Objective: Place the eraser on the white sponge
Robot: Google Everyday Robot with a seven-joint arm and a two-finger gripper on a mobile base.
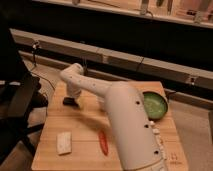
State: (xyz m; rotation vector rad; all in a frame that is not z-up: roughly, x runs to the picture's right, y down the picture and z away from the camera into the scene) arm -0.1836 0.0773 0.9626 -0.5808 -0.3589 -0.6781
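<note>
My gripper [71,99] is at the far left of the wooden table [85,155], low over the surface, at the end of the white arm [125,125] that reaches in from the lower right. A small black shape [70,102] sits right at its tip and looks like the eraser. I cannot tell whether it is held or lying on the table. The white sponge [63,142] lies flat near the table's front left, well in front of the gripper and apart from it.
A red chili-shaped thing [102,142] lies on the table to the right of the sponge. A green bowl [156,105] stands at the table's right, partly behind the arm. A dark chair [20,107] stands just left of the table.
</note>
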